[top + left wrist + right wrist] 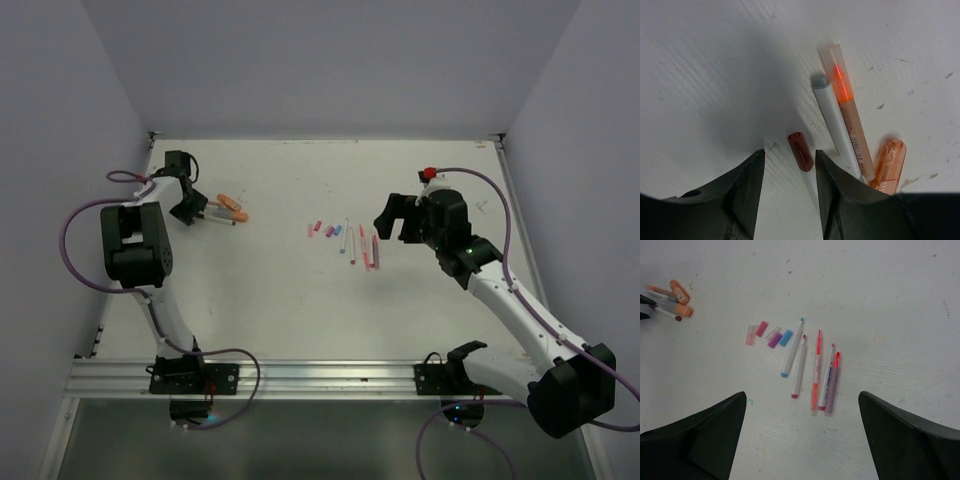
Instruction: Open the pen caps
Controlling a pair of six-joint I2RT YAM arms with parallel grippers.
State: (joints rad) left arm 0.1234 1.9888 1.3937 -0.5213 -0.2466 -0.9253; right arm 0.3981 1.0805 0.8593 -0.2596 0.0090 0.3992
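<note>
Left gripper (789, 160) is parted about a red cap (800, 151), right gripper (801, 405) spread empty; central caps (773, 338) are removed; at one o'clock, orange pen (852, 125) is judged capped.

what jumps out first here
A row of thin pens lies in the middle, with pink, purple and blue loose caps just left of them in the camera's view. At the far left, the left pincer hangs open over a dark red cap, beside orange markers.

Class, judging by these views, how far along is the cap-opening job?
About half done: pink, purple and blue caps lie loose beside five pens. In hand: the open left claw straddles a red cap still on its pen. Possibly left: the pens at the far left, seemingly capped.
</note>
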